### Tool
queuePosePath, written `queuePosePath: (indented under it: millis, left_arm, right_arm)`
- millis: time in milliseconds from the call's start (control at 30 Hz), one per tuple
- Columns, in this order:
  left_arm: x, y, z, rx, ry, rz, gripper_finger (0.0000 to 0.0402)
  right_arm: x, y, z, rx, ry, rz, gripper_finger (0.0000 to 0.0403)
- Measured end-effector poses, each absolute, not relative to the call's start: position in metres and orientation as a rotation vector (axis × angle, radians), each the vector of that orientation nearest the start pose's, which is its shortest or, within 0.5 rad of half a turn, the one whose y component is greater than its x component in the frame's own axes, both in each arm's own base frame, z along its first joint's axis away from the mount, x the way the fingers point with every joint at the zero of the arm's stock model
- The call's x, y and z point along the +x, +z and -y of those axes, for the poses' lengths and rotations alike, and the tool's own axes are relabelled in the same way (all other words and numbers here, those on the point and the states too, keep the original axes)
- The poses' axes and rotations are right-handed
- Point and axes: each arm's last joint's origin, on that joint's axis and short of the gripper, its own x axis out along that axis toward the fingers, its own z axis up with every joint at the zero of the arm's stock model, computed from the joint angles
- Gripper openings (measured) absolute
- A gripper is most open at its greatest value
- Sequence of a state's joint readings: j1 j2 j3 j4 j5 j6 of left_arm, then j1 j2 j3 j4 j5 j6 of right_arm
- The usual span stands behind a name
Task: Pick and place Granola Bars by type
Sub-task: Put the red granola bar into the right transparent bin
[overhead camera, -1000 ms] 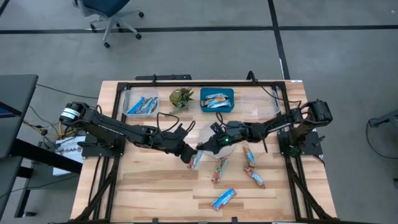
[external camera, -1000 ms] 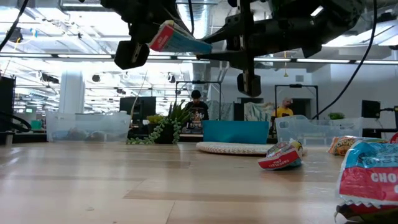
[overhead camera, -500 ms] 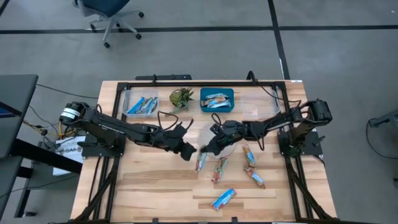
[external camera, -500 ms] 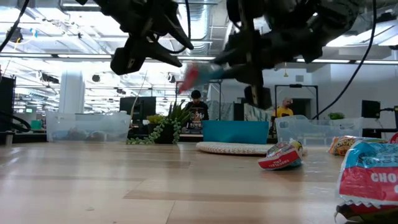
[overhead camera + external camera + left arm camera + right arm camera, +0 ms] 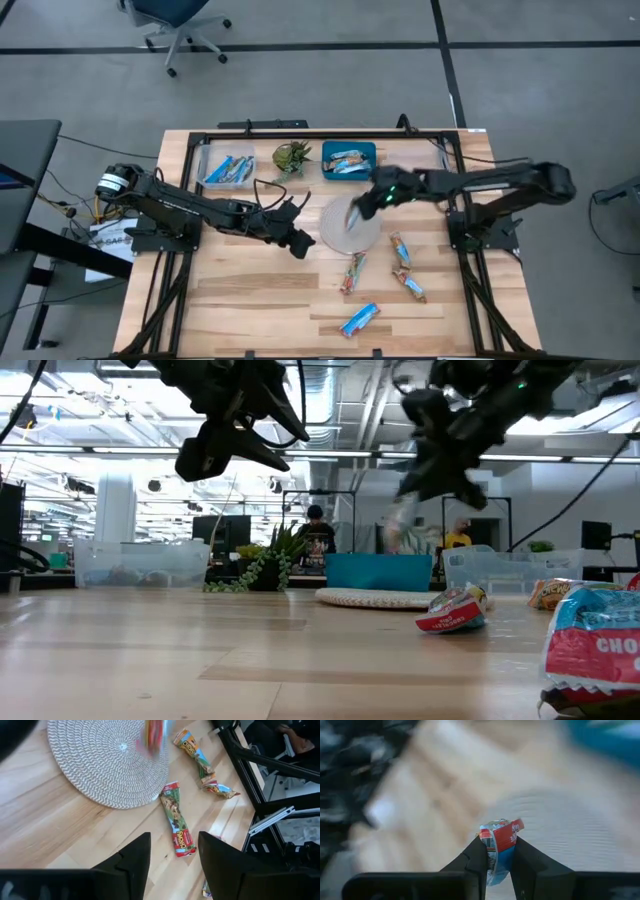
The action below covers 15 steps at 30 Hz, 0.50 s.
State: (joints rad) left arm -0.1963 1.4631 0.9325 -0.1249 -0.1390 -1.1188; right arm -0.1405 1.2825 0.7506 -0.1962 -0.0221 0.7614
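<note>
My right gripper is shut on a blue-and-red wrapped bar, up in the air over the round woven mat, on its far side. In the low view the bar shows blurred below that gripper. My left gripper is open and empty, above the table just left of the mat; its fingers frame a green-and-red bar lying on the wood. Several more bars lie on the table right of and in front of the mat, such as one blue bar. My right gripper pinches the bar between its two fingers, across the wrapper's width. One end with a red patch sticks out past the fingertips. The bar is lifted clear above the mat and hangs below the gripper in the low view.
A clear bin with blue bars stands at the far left. A green plant, a blue tray with bars and another clear bin line the far edge. Loose bars lie right of the mat.
My left gripper has let go of the bar, which has passed to my right gripper. My right gripper has then swung quickly toward the far right, carrying the bar from left of the mat over its far side. My left gripper has stayed about where it was.
</note>
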Motion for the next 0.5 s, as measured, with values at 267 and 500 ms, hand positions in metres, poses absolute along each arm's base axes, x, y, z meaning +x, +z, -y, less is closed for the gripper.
queuePosePath:
  millis: [267, 500]
  left_arm:
    - [0.305, 0.235, 0.056, -0.954, 0.303, -0.602, 0.0158]
    - [0.305, 0.235, 0.056, -0.947, 0.3, -0.603, 0.0158]
  right_arm:
    - [0.188, 0.255, 0.075, 0.709, -0.761, -0.57, 0.0051]
    - [0.144, 0.264, 0.089, 0.673, -0.997, -0.567, 0.0051]
